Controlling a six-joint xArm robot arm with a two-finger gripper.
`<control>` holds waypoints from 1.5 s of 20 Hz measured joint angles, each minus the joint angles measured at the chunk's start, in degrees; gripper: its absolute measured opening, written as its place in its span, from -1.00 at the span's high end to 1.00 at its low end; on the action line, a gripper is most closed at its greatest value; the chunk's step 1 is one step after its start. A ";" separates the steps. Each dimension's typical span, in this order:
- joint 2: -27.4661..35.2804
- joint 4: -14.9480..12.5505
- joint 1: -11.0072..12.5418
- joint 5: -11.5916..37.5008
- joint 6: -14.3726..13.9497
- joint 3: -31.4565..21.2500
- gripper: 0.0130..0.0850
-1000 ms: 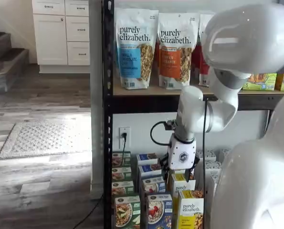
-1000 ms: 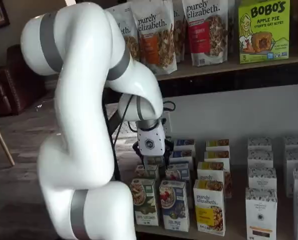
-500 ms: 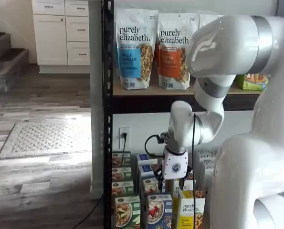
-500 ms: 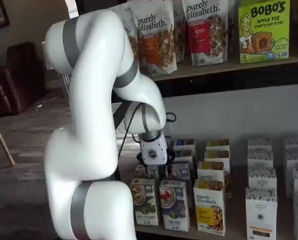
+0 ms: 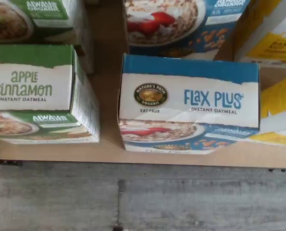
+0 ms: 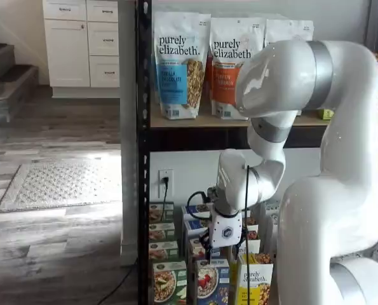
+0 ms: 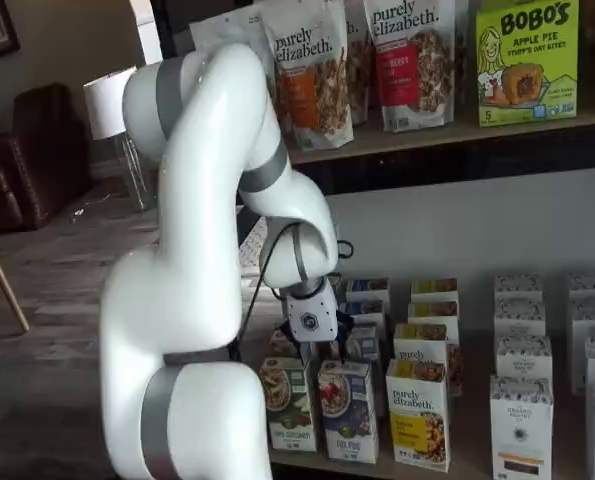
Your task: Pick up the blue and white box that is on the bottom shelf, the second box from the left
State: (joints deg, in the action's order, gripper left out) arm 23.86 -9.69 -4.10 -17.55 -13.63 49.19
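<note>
While the white arm bends down in front of the black metal-framed rack, its gripper [image 7: 329,352] hangs low at the centre of both shelf views, just above the front row of cartons on the bottom shelf [image 7: 457,462]. The white gripper body and both black fingers show there, so I can tell that the jaws are wide open and not holding anything.

Standing at the front edge of that lowest tier, the blue and white box [image 7: 348,410] is a small upright cardboard carton with a bowl of cereal and red berries printed on it; it sits lower centre in both shelf views [image 6: 212,281]. Seen from the wrist view, the same carton [image 5: 188,103] reads "Flax Plus instant oatmeal" on its white band. More blue cartons alike line up behind it.

Just beside it, with a narrow gap of bare shelf board between them, stands a green-fronted "Apple Cinnamon" carton [image 5: 39,94]. On the other side stands a yellow "purely elizabeth" carton [image 7: 418,412], near but apart.

Up on the wood-topped tier, tall granola bags [image 6: 179,65] stand upright in a row, with a green "BOBO'S" box [image 7: 526,60] at upper right of one shelf view.
</note>
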 joint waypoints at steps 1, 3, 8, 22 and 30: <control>1.14 -1.15 -0.01 0.17 -1.13 0.97 -1.00; 2.70 -1.81 -0.04 0.86 -1.79 2.14 -1.00; 7.20 -2.94 0.17 3.33 -2.75 5.42 -1.00; 17.32 0.61 1.32 5.48 1.78 14.59 -1.00; 15.91 6.65 0.43 3.58 6.83 14.07 -1.00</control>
State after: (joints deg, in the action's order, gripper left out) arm 39.77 -3.04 -3.67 -13.97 -6.81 63.25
